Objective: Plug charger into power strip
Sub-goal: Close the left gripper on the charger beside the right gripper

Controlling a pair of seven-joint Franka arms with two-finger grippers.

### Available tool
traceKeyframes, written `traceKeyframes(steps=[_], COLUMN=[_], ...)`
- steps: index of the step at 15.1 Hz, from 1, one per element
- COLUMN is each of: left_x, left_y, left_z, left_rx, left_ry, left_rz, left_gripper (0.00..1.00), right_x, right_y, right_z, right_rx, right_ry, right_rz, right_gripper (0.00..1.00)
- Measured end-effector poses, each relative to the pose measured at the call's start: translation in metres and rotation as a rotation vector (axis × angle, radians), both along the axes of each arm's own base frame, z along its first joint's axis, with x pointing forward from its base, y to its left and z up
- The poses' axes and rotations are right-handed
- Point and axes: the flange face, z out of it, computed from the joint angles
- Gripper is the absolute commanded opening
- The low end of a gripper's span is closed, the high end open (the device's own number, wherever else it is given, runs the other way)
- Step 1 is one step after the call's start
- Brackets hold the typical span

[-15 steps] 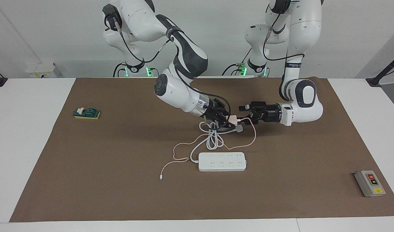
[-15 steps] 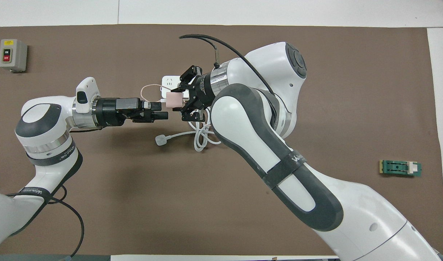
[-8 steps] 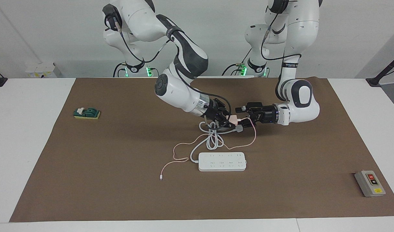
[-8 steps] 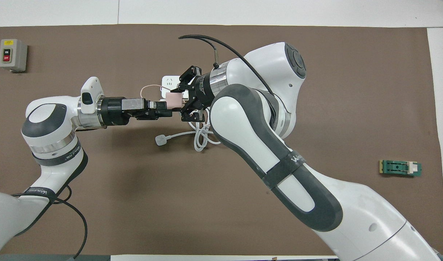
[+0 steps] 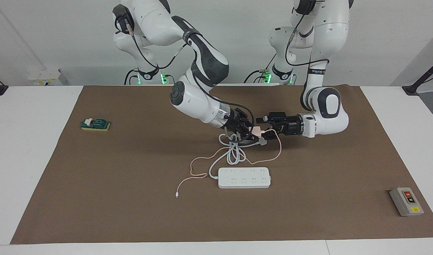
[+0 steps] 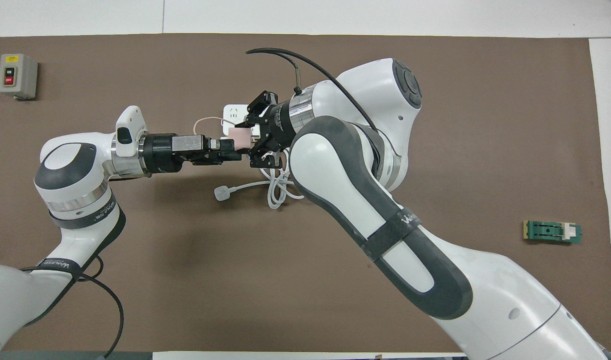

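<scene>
A brown mat (image 5: 131,212) covered the table, and two white robot arms reached in over its middle from the robots' end, their grippers meeting tip to tip in the air.

The power strip (image 5: 244,177) lay flat on the mat, its long axis running from one arm's end of the table toward the other's, sockets facing up. Its thick white cord (image 5: 233,154) sat looped in a loose tangle on the side nearer the robots, ending in a white three-pin plug (image 6: 221,193).

Above that tangle, the right gripper (image 5: 247,130) was clamped on the charger (image 5: 256,131) — a small pale pink cube held off the mat. The left gripper (image 5: 269,128) pointed straight at it from the left arm's end, level with it, fingers spread wide and set on either side of the cube's free end. Whether they touched it could not be told.

The thin pink cable (image 5: 202,166) drooped from the cube, curled across the mat beside the strip, and ended in a small white connector (image 5: 176,195) farther from the robots than the strip.

The relation that mattered — the charger hung over the coiled cord, nearer the robots than the strip, so the sockets lay down and away from both grippers. This looked like a handover between arms before plugging in.

A grey switch box (image 5: 406,201) and a green block (image 5: 95,124) sat well apart at opposite ends.
</scene>
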Motion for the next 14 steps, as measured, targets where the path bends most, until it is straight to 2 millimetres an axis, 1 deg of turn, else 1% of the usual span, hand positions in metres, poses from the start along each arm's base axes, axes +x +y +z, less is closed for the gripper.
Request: traceKeyframes(steps=[1, 5, 7, 10, 11, 12, 14], left_x=[0.001, 0.004, 0.007, 0.011, 0.012, 0.012, 0.012], left_y=[0.001, 0.003, 0.003, 0.003, 0.003, 0.003, 0.003], left_z=[0.0, 0.002, 0.007, 0.012, 0.013, 0.013, 0.013], left_rx=[0.002, 0.007, 0.007, 0.008, 0.008, 0.007, 0.008], left_ry=[-0.002, -0.008, -0.02, -0.029, -0.03, -0.03, -0.029], left_rz=[0.004, 0.016, 0.021, 0.025, 0.025, 0.025, 0.025], left_gripper=[0.88, 0.88, 0.87, 0.85, 0.8, 0.72, 0.64], right_x=[0.0, 0.0, 0.0, 0.0, 0.0, 0.0, 0.0], right_y=[0.0, 0.0, 0.0, 0.0, 0.0, 0.0, 0.0], right_z=[0.0, 0.0, 0.0, 0.0, 0.0, 0.0, 0.0], right_rx=[0.0, 0.0, 0.0, 0.0, 0.0, 0.0, 0.0], right_ry=[0.0, 0.0, 0.0, 0.0, 0.0, 0.0, -0.001], right_rz=[0.0, 0.0, 0.0, 0.0, 0.0, 0.0, 0.001], right_gripper=[0.0, 0.0, 0.0, 0.0, 0.0, 0.0, 0.0])
